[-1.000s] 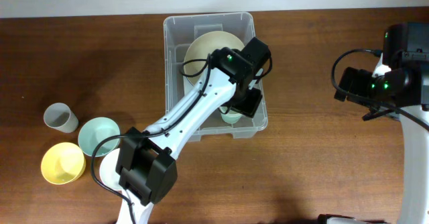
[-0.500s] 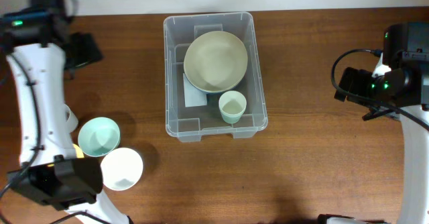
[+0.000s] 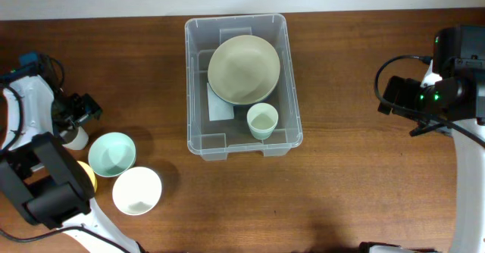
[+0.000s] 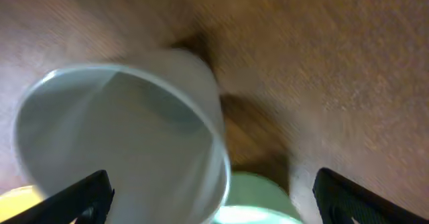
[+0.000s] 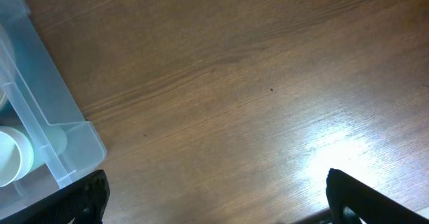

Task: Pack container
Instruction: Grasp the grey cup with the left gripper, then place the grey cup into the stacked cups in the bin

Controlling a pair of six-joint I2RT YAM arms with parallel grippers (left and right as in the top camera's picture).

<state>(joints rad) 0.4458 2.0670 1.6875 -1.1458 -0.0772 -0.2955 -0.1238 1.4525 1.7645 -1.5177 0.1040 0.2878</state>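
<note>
Since the left arm has swung out of the container (image 3: 188, 86) over the last second, the pale green cup (image 3: 262, 121) it was hovering over now stands inside on its own, just beside the big cream bowl (image 3: 244, 70).

- Container: centre of the table (image 5: 234, 83), holding the bowl and the cup.
- My left gripper (image 4: 211, 194): at the far left, jaws spread wide, looking down on the grey cup (image 4: 120, 137). Nothing held. The wrist view is blurred with motion.
- My right gripper (image 5: 218, 200): wide too, empty, over bare wood off the container's right-hand corner.

Reading: one cup delivered and released, so that placement looks done. Grey cup is probably next. Also outside the container: mint bowl (image 3: 112, 154), white bowl (image 3: 137, 190), and a yellow bowl (image 4: 13, 197) mostly hidden by my arm. Packing is roughly a third through.

Writing: a white label (image 3: 218, 105) lies at the container's floor, partly under the cream bowl. Nothing on it is legible. No brand marks visible on any of the crockery.
</note>
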